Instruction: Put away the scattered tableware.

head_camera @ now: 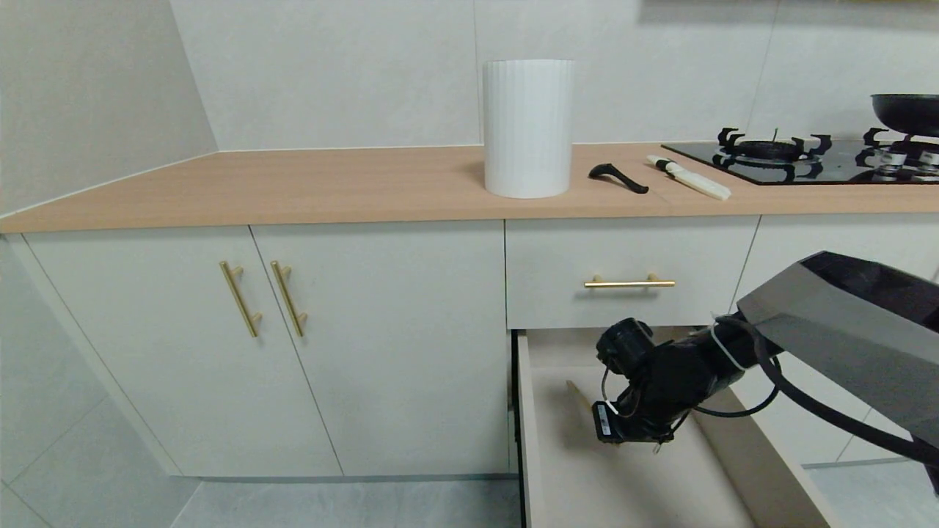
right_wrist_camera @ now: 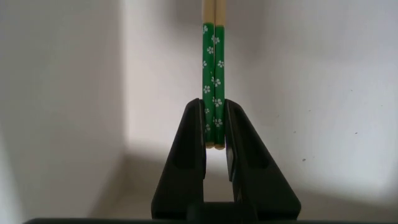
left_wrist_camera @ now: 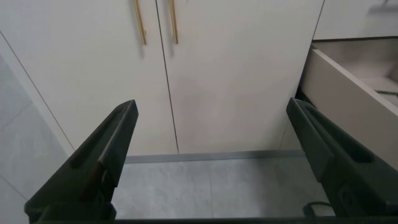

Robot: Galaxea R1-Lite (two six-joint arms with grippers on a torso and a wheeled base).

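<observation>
A pair of chopsticks (right_wrist_camera: 214,62), wooden with green flowered ends, is clamped between the fingers of my right gripper (right_wrist_camera: 215,121). In the head view that gripper (head_camera: 607,419) is down inside the open lower drawer (head_camera: 525,418), and the chopsticks' pale tips (head_camera: 577,394) point toward the drawer's back left. On the countertop lie a black spoon (head_camera: 618,177) and a white knife (head_camera: 689,177), beside a tall white ribbed container (head_camera: 527,128). My left gripper (left_wrist_camera: 211,162) is open and holds nothing, low in front of the cabinet doors and above the floor.
A closed drawer with a gold handle (head_camera: 629,282) sits above the open one. Two cabinet doors with gold handles (head_camera: 264,299) are to the left. A black stove (head_camera: 807,158) with a pan (head_camera: 908,111) occupies the counter's right end. The open drawer's side (left_wrist_camera: 348,81) is near my left gripper.
</observation>
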